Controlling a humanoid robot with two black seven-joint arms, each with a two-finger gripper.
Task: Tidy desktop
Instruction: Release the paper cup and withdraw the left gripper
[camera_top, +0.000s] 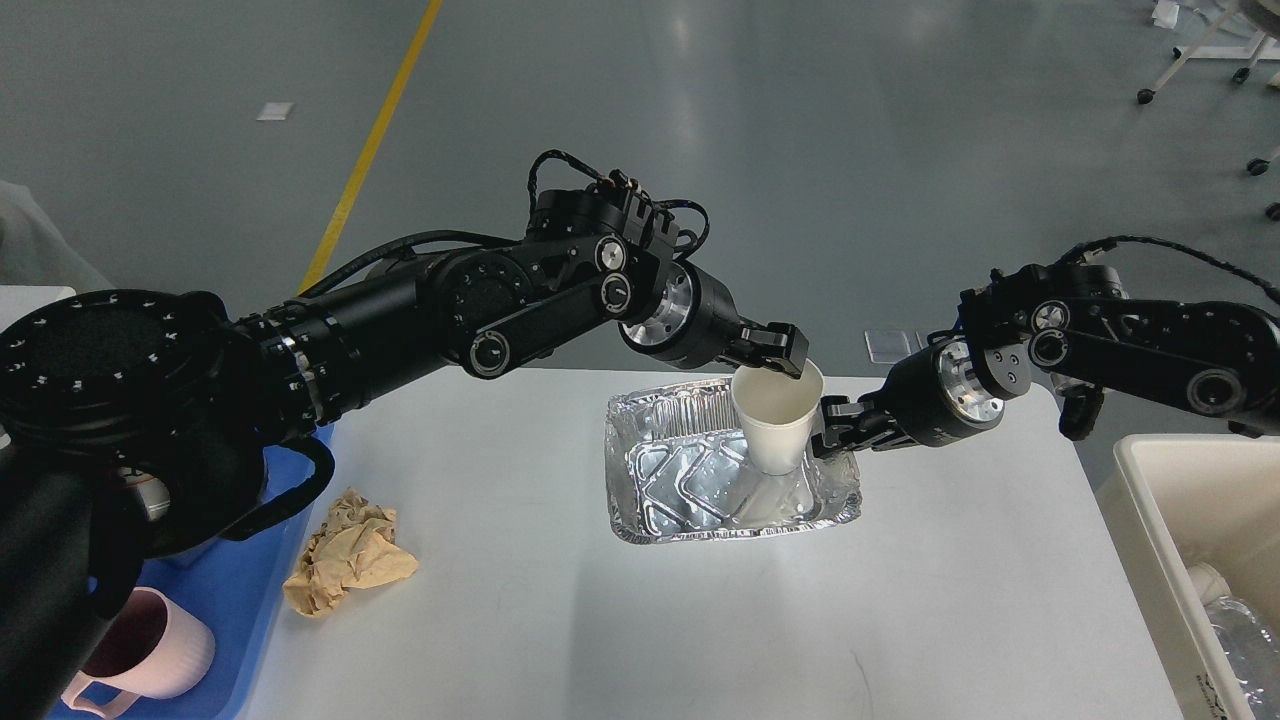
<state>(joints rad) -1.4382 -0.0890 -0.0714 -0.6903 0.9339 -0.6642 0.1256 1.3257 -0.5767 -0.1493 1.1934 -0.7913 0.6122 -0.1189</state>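
The white desktop (620, 630) holds a silver foil tray (680, 480) at its far middle. A white paper cup (775, 425) stands upright in the tray's right half. My left gripper (782, 352) is open at the cup's far rim from above. My right gripper (832, 428) comes in from the right, beside the cup, and looks shut on the foil tray's right rim. A crumpled brown paper (345, 565) lies on the desktop at the left.
A blue plastic tray (240, 610) at the left edge holds a pink mug (140, 655). A cream-white bin (1150, 500) stands off the right edge with a clear plastic bottle (1240, 630) inside. My left arm spans the table's far left.
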